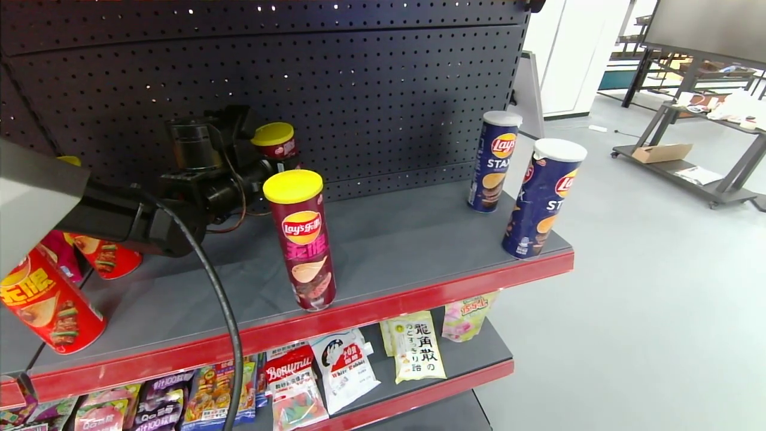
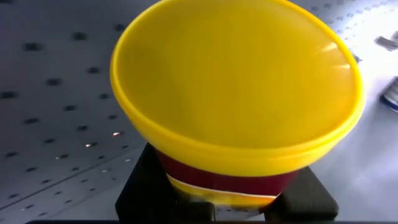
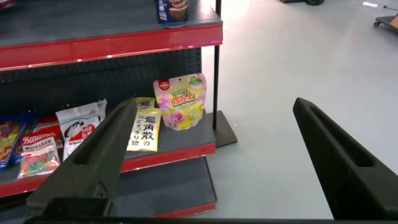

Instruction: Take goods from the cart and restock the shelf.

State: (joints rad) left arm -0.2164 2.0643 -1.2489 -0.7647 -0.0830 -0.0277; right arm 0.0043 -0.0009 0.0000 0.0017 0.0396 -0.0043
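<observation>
My left gripper [image 1: 263, 160] is shut on a maroon chip can with a yellow lid [image 1: 275, 140], held upright at the back of the grey top shelf [image 1: 395, 239], close to the pegboard. The same yellow lid [image 2: 236, 81] looms large in the left wrist view, with a black finger [image 2: 138, 194] on either side of the can's body. The can's base is hidden. My right gripper [image 3: 217, 162] is open and holds nothing, low down beside the shelf unit's lower levels.
Another maroon can [image 1: 302, 239] stands at the shelf's front edge, just before the held one. Two blue cans [image 1: 492, 161] [image 1: 541, 197] stand at the right end, red cans [image 1: 48, 299] at the left. Snack bags [image 1: 413, 347] fill the lower shelf. Open floor lies right.
</observation>
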